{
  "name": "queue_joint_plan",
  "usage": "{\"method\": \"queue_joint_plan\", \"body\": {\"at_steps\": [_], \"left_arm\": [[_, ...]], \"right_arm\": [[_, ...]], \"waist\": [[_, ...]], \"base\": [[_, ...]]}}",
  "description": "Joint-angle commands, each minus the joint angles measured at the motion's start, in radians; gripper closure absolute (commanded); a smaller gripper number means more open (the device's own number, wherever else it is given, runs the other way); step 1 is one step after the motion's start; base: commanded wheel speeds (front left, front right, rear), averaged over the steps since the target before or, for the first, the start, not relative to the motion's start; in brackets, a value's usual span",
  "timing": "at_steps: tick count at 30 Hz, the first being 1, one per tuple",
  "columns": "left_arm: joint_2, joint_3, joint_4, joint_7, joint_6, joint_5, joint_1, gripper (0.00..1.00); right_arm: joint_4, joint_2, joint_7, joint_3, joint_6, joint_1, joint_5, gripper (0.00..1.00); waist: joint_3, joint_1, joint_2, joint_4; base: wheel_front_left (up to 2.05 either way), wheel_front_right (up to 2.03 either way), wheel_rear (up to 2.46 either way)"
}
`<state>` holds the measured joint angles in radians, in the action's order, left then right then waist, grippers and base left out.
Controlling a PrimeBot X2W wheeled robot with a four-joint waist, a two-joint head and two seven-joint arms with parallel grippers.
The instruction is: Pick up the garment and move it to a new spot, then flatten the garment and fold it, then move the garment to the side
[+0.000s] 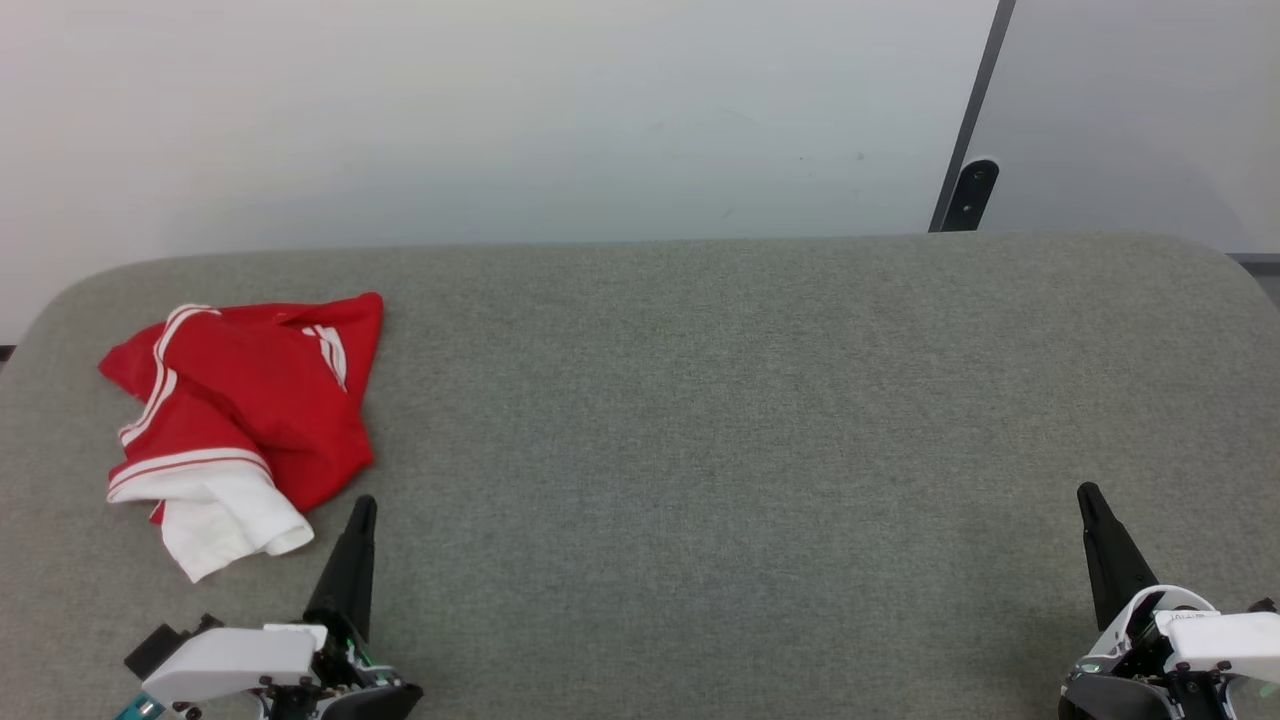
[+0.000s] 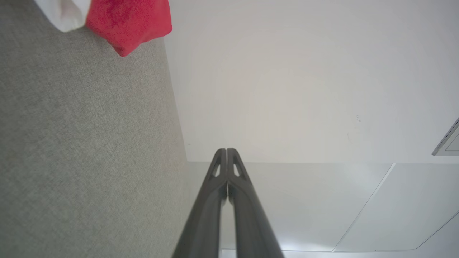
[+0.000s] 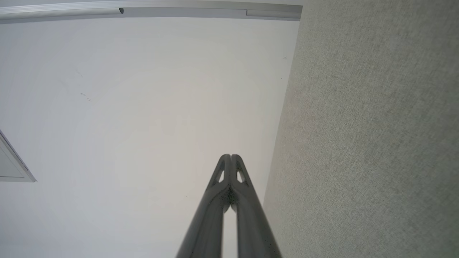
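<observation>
Crumpled red garment (image 1: 245, 400) near left edge of grey table (image 1: 750, 420), wide free surface rightward, left gripper (image 1: 362, 505) just beside it, right gripper (image 1: 1087, 492) well apart, both clenched, holding nothing.

A grey, fabric-covered table (image 1: 700, 400) with rounded far corners stands against a pale wall. On its left part lies a crumpled red garment (image 1: 250, 400) with white stripe trim, one white sleeve nearest the viewer.
</observation>
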<state>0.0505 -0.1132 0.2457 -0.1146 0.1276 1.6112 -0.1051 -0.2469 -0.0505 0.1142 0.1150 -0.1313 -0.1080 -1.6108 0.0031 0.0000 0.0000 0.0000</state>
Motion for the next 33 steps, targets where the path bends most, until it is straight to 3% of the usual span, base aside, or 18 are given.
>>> {"method": "queue_joint_plan", "body": {"at_steps": [1,3,4,18,33], "left_arm": [[-0.001,-0.002,0.0,-0.002,0.007,0.003,-0.011,1.0],[-0.001,-0.001,0.0,-0.002,0.007,0.003,-0.011,1.0],[0.0,0.0,0.0,0.0,0.0,0.0,0.0,0.0],[0.006,0.033,-0.004,0.05,-0.001,-0.059,0.059,0.0],[0.016,0.05,-0.03,0.117,-0.003,-0.339,0.096,0.0]], "right_arm": [[0.0,0.002,-0.003,-0.002,0.001,-0.004,-0.004,1.0],[0.0,0.002,-0.003,-0.002,0.001,-0.004,-0.004,1.0],[0.0,0.0,0.0,0.0,0.0,0.0,0.0,0.0],[-0.006,-0.008,-0.04,-0.036,0.0,0.055,0.037,0.0],[-0.005,-0.039,-0.115,-0.081,0.0,0.074,0.329,0.0]], "waist": [[0.0,0.0,0.0,0.0],[0.0,0.0,0.0,0.0],[0.0,0.0,0.0,0.0],[0.0,0.0,0.0,0.002],[-0.002,0.0,0.0,0.007]], "base": [[0.0,0.0,0.0],[0.0,0.0,0.0],[0.0,0.0,0.0],[0.0,0.0,0.0],[0.0,0.0,0.0]]}}
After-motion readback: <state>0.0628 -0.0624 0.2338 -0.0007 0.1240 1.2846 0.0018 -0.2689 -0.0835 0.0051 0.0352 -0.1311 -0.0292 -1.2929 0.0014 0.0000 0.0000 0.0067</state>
